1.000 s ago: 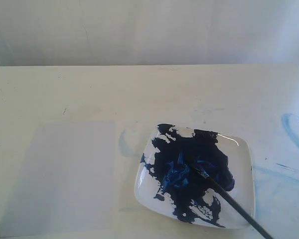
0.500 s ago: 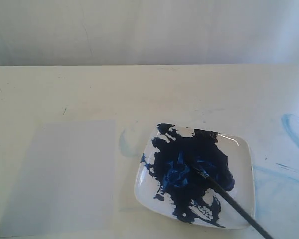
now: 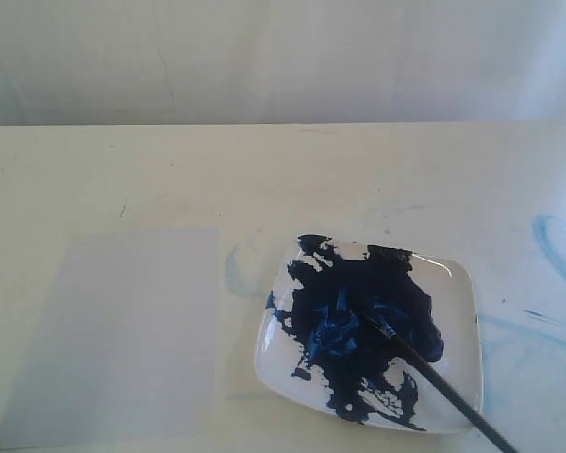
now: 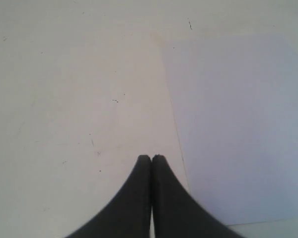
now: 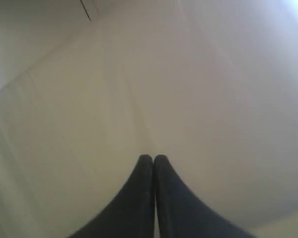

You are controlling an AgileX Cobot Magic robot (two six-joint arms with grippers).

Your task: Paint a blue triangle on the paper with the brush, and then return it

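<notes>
Left gripper point(image 4: 152, 157), right gripper point(image 5: 153, 157) both sitting closed, empty. Brush point(image 3: 424, 368) lying bristles-in-paint on plate point(image 3: 467, 283), handle pointing off rim toward right arm's side, so right gripper probably nearer. Paper point(image 4: 238, 124) blank, lying just beside left gripper.

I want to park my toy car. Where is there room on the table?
The wide bare table strip behind the paper and plate, up to the wall. A narrow gap lies between paper and plate. Crowded: the plate, covered in blue paint, with the brush lying across it; blue smears mark the table to its right.
</notes>
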